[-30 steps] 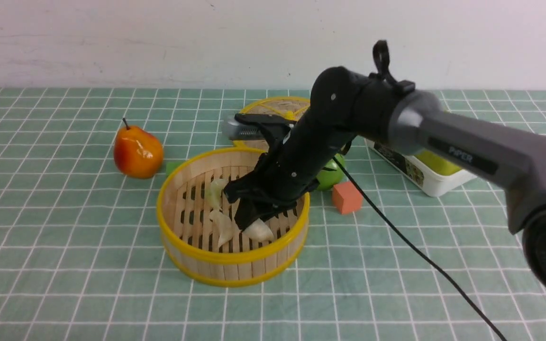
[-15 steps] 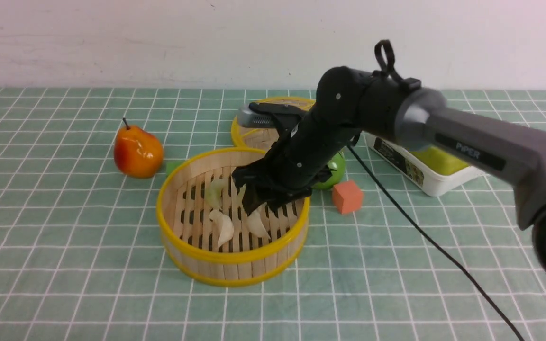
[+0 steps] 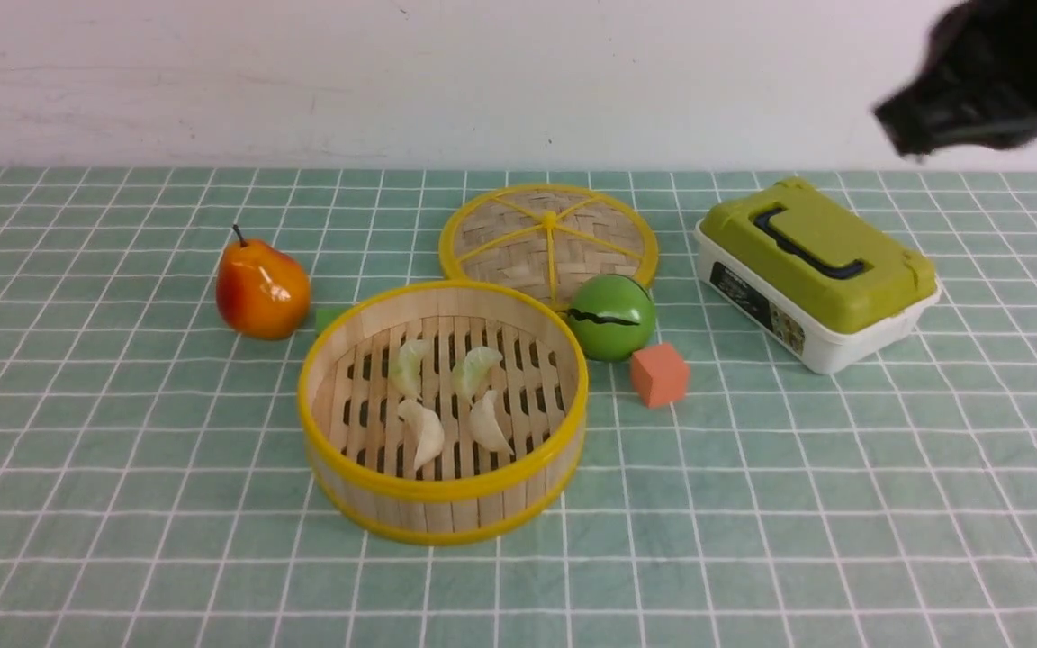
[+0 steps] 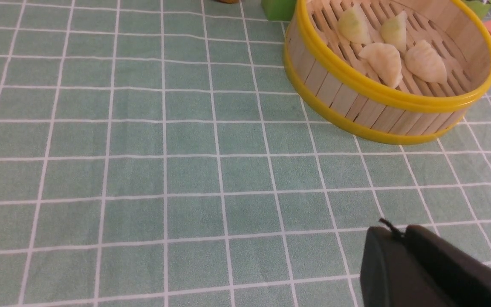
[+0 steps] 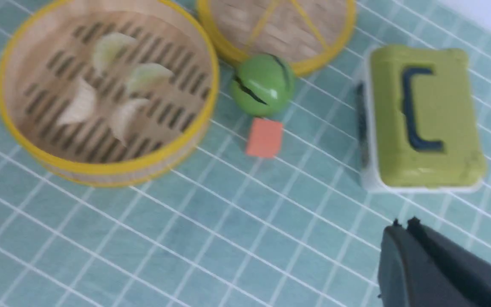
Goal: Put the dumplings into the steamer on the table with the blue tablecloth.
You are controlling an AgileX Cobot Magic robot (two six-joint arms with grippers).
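The steamer point(image 3: 446, 515) stands mid-table on the blue tablecloth point(image 3: 752, 504). Several dumplings lie loose on its slatted floor: two pale green at the back point(image 3: 410, 364) point(image 3: 475, 367), two cream in front point(image 3: 424, 430) point(image 3: 489, 423). My right gripper point(image 3: 897, 126) is a dark blur high at the upper right, far from the steamer; in its wrist view it point(image 5: 403, 224) is shut and empty above the cloth, with the steamer point(image 5: 113, 168) off to one side. My left gripper point(image 4: 399, 232) is shut and empty, well above bare cloth short of the steamer point(image 4: 356, 102).
A woven lid point(image 3: 548, 234) lies behind the steamer, with a green ball point(image 3: 611, 317) and an orange cube point(image 3: 659, 373) to its right. A green-lidded white box point(image 3: 820, 270) sits at the right, a pear point(image 3: 262, 288) and a small green block point(image 3: 329, 317) at the left.
My right arm has lifted out of the steamer and swung away up to the right, its jaws now shut. The dumplings it hid now show on the steamer floor.
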